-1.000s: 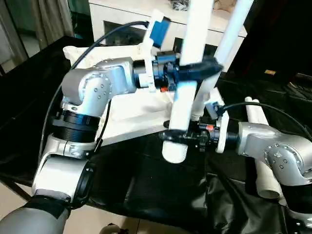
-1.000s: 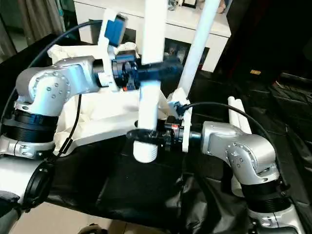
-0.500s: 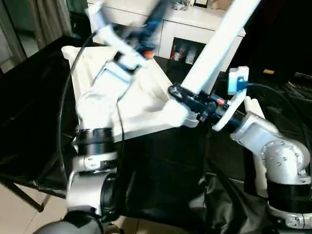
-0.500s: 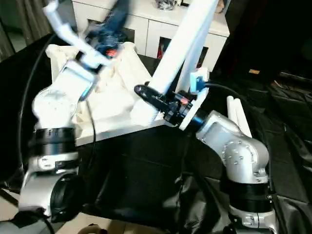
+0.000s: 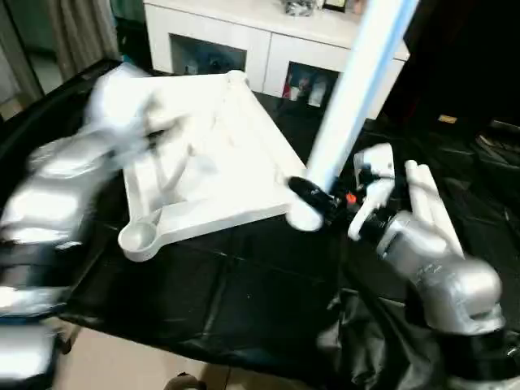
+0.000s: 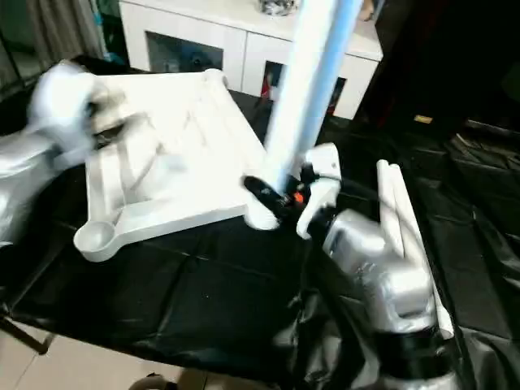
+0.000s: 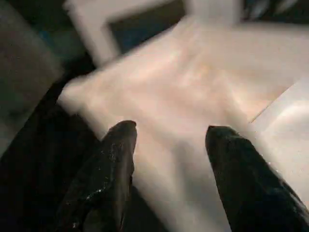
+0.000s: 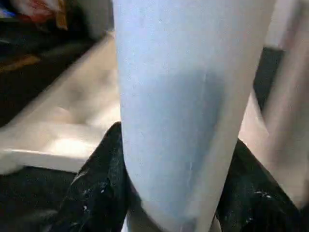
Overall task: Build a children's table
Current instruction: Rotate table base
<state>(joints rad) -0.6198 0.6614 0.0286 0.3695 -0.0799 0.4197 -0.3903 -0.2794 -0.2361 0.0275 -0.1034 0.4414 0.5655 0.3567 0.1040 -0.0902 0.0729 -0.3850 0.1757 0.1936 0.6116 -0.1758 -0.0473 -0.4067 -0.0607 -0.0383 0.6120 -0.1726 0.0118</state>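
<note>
The children's table's long pale-blue plastic tube leg (image 5: pixel 349 97) is now resting solely in the right hand (image 5: pixel 313 195), the left hand (image 7: pixel 169 140) having let go, standing open.

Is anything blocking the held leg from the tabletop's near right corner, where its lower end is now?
Yes, another leg already stands there. The right gripper is shut on the leg, whose lower end sits right at the near right corner of the tabletop. The left gripper is open over the top's far side, well away from that corner.
</note>
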